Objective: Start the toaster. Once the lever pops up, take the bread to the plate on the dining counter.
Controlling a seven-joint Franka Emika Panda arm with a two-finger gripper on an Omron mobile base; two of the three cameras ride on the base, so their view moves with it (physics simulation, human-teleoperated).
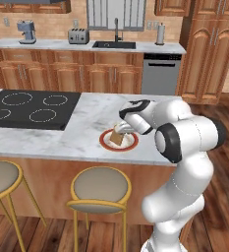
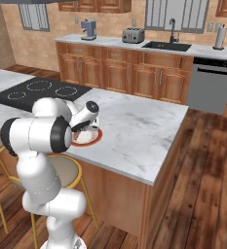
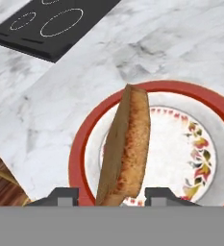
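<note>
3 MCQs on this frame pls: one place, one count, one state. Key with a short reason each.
1. Where is the plate?
A. By the sink
B. On the dining counter, near its front edge
C. On a stool

2. How many rings does the cooktop have?
A. Two
B. Six
C. Four

3. How does the bread sit?
A. On edge over the plate, between the fingers
B. Lying flat on the cooktop
C. Down in the toaster

Key:
1 B: the left base view shows the red rim on the marble top above the stools.
2 C: four white circles show in the left base view.
3 A: the hand view shows the slice upright, a finger at each side, though whether they touch it I cannot tell.
</note>
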